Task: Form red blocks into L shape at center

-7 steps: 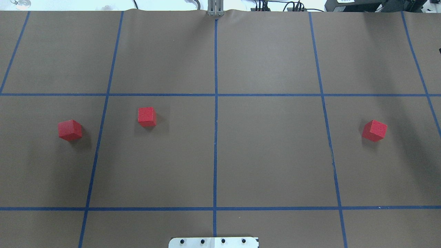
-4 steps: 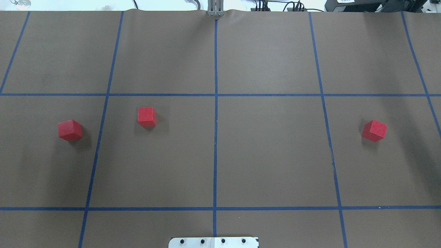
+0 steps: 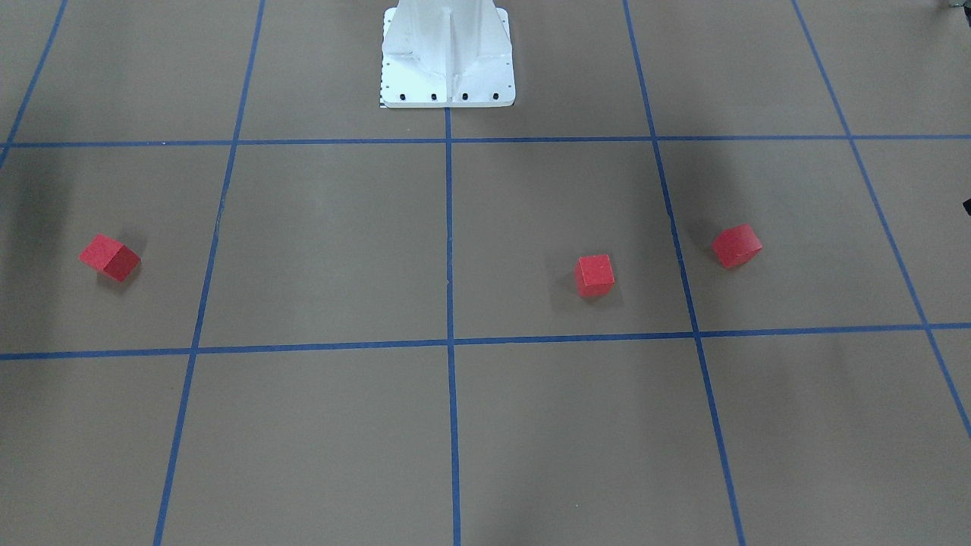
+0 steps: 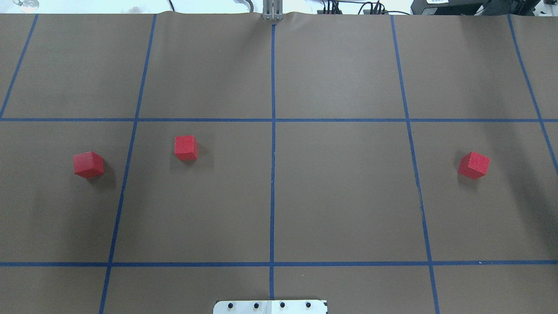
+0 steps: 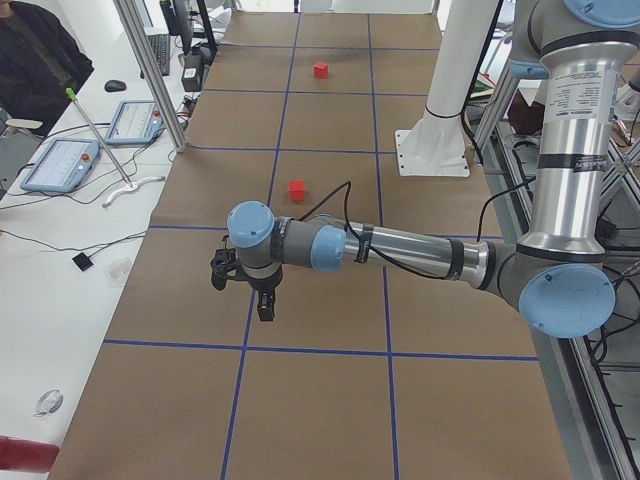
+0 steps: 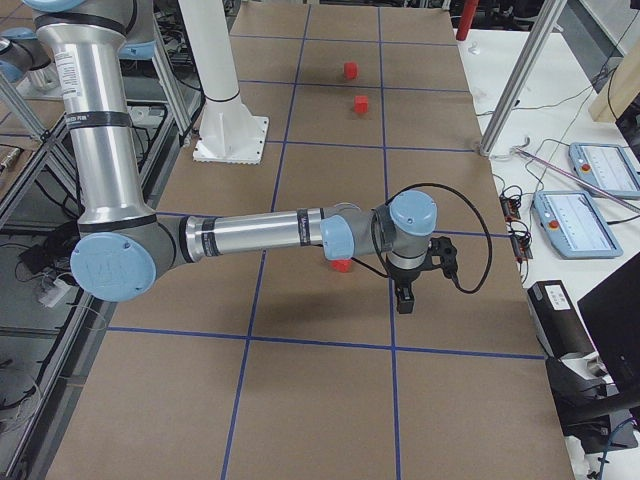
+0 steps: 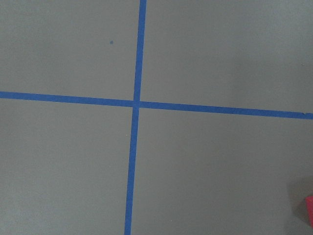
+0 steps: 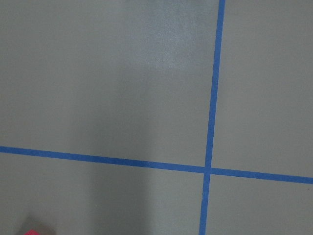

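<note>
Three red blocks lie apart on the brown surface. In the overhead view one block is at the far left, a second is left of the middle and a third is at the far right. The center is bare, crossed by a vertical blue tape line. My left gripper hangs above the table's left end. My right gripper hangs by the right block. Both show only in the side views, so I cannot tell whether they are open or shut.
The robot's white base plate sits at the near edge on the middle line. Blue tape lines form a grid. A red corner shows at the left wrist view's edge, and another red corner at the right wrist view's edge.
A small dark tip at the overhead view's right edge has left the view. The three blocks have not moved.
</note>
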